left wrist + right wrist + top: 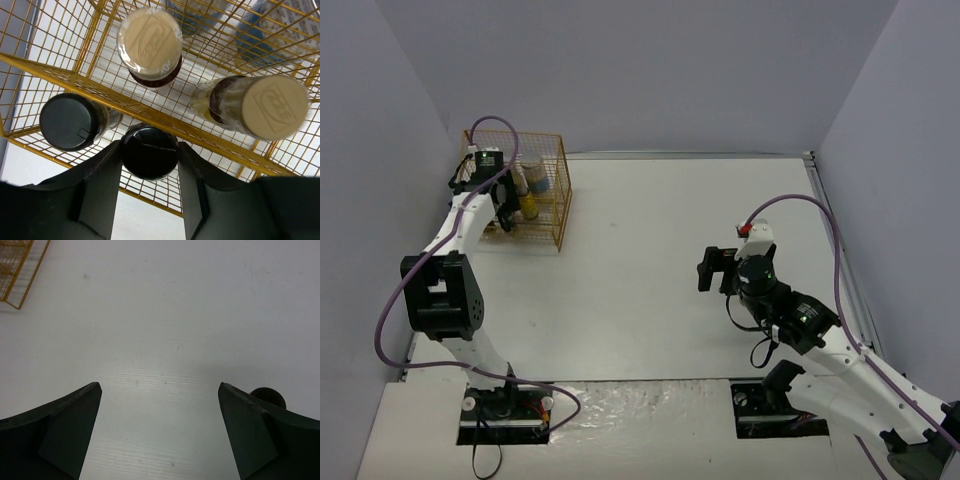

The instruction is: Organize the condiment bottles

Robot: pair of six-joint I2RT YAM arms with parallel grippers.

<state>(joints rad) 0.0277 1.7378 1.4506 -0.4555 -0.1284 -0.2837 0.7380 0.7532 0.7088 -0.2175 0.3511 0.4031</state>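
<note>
The condiment bottles [150, 45] stood in the gold wire rack [75, 76] at the far left of the bench [650, 250], two of them cream-capped and one a loose black-lidded jar [67, 122]. My left gripper [150, 144] was opening from above around a second black-lidded jar [150, 156], a finger against each side of its lid. My right gripper [159, 385] hung wide open over the bench, well apart from the rack.

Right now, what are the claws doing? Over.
Left gripper opening around black-lidded jar at gold rack. Right gripper open, empty. Second dark jar close alongside.
</note>
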